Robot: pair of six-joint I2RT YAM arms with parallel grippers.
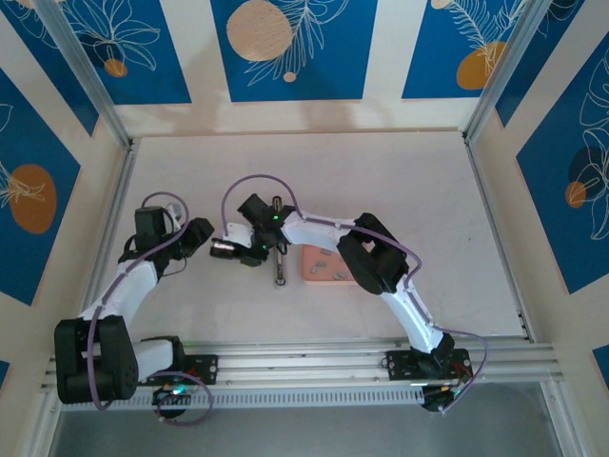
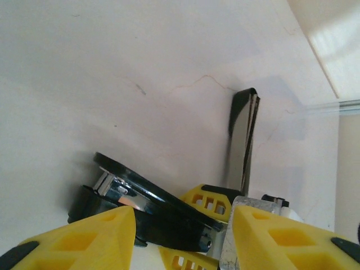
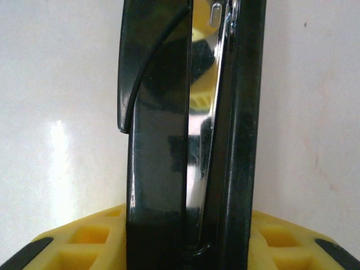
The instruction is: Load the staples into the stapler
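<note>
Stapler (image 1: 280,267) sits mid-desk, a bit left of centre, between the two grippers. It is closed. In the left wrist view the black base (image 2: 146,211) lies low and slanted, and a separate narrow bar lies beyond it on the right. Close up in the right wrist view, the black bars and shiny metal channel (image 3: 185,140) run straight up the middle.

Right gripper (image 1: 259,249) comes in from the right. Its yellow fingers (image 3: 84,242) press on both sides of the stapler, pinching it.

Left gripper (image 1: 209,240) comes in from the left. Its fingers (image 2: 79,242) are part spread, with the stapler's black end just between or ahead of them. Can't tell whether they are actually gripping it.

Staples (image 1: 321,255) are small grey strips lying loose in the pink tray (image 1: 304,262). The tray is just right of the stapler and partly under the right arm.

Desk (image 1: 381,171) is white, and its far half is bare.
</note>
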